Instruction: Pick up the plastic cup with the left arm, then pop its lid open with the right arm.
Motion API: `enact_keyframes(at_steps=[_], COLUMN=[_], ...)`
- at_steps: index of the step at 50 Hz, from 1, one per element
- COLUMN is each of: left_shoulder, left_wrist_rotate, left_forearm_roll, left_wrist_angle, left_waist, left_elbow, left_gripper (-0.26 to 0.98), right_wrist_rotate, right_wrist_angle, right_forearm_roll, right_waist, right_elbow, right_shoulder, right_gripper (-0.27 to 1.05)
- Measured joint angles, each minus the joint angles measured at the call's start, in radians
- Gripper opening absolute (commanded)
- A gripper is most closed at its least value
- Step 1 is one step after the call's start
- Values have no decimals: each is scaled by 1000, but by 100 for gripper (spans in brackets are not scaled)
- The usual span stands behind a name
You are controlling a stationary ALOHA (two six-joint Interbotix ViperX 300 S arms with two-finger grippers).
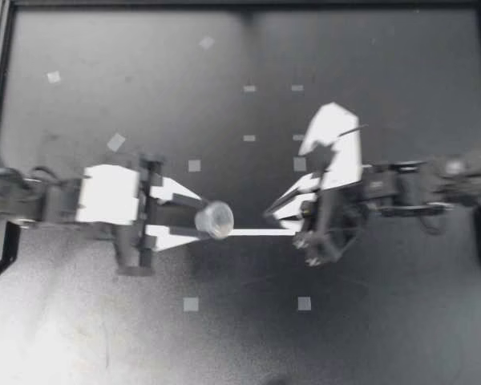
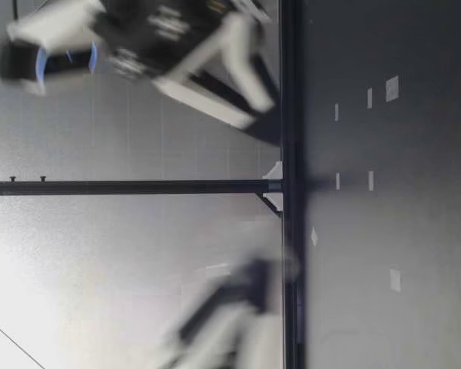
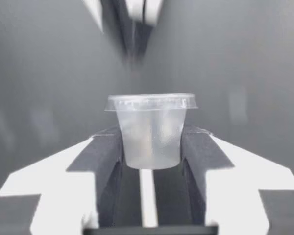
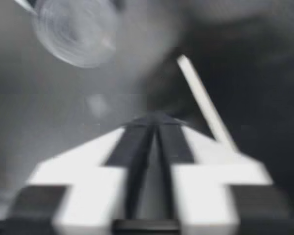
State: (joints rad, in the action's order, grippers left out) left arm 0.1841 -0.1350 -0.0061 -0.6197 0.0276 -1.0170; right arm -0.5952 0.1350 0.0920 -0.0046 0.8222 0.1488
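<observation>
The left pincer grasps the clear lidded cup upright, near the middle of the desk. The right pincer, clenched empty, points at it from close by. A white strip lies between them.

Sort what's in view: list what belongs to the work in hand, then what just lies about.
In hand: small clear plastic lidded cup, clamped in the left gripper; right gripper, fingers shut, close by.
Lying about: small pale square tape marks and a thin white strip on the black table.
</observation>
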Motion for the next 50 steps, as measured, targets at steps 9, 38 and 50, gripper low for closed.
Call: enact_keyframes(at_steps=[9,38,50], left_shoulder=[51,-130,-132], left_wrist_rotate=[-54,-54,-54], left_forearm_roll=[-8,-15,-14], left_wrist_angle=[-339,-492,-492], left_waist=[0,2,2], left_elbow=[-106,-48,-46], left_gripper=[11,11,11], right_wrist_rotate=[-295,-598,-597], right_wrist_angle=[457,1042,1045], right_forearm_roll=[5,-127,-152], right_waist=[8,9,9], right_elbow=[110,23,14], right_shoulder=[-6,-265,-262], right_gripper=[66,64,64])
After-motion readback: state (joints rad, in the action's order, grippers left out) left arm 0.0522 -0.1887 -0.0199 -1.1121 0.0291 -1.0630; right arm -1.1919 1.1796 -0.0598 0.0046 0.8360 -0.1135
